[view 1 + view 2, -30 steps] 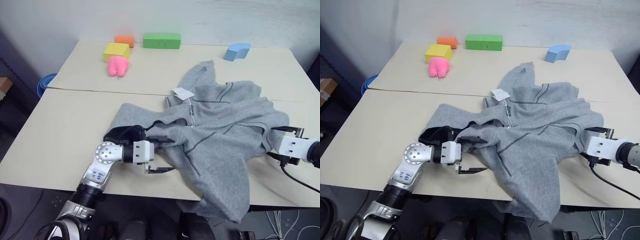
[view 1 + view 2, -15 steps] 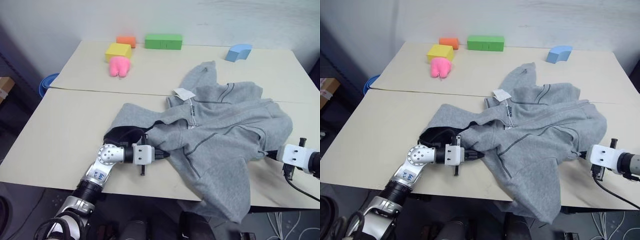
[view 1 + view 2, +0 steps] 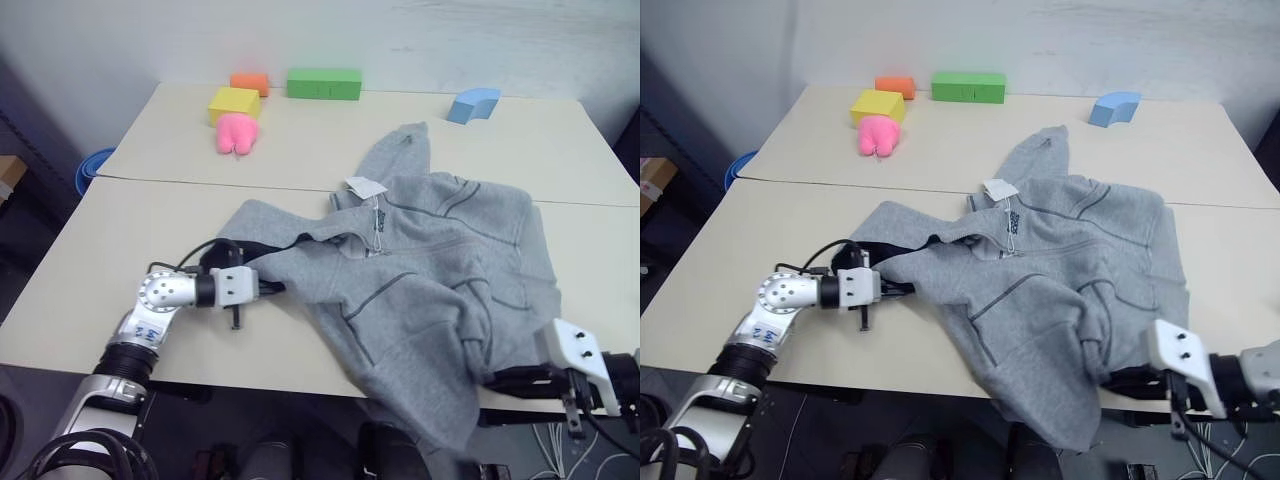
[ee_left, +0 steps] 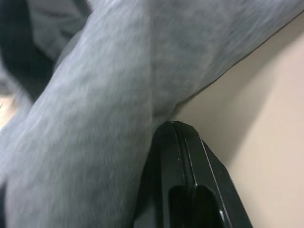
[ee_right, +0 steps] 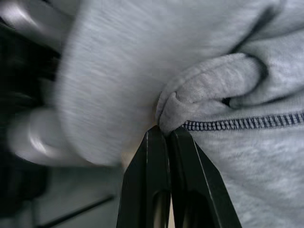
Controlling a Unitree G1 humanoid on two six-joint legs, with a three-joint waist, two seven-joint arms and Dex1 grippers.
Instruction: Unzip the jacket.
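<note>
**Both grippers clamp the jacket and the right one pulls it toward the table's near edge**

Since a second ago, both grippers have gone from wide open to pinched shut on cloth. Over the same second the left gripper (image 3: 272, 288) has drawn away to the robot's left along the jacket's hood end, while the right gripper (image 3: 1120, 378) has swung back from the jacket's right side to its lower right corner, dragging that side in so the garment now lies narrower and bunched.

The jacket (image 3: 430, 270) lies spread on the near half of the cream table (image 3: 130, 250), one sleeve pointing toward the far side and the other hanging over the near edge. A white tag (image 3: 366, 186) sits at the collar, and the zip line runs down from there.

Left gripper: fingers closed on a fold of grey fleece at the jacket's hood end, beside the dark lining; the left wrist view shows the black fingers (image 4: 183, 185) pressed together under draped cloth.

Right gripper: fingers (image 5: 164, 190) closed on a rolled seam of the jacket, at the corner that overhangs the table edge.

Well beyond the jacket, near the far-left part of the table, stand a yellow block (image 3: 233, 100), an orange block (image 3: 249, 82), a green block (image 3: 323, 82) and a pink toy (image 3: 236, 132). A blue block (image 3: 473, 103) lies past the jacket, at the far right.
</note>
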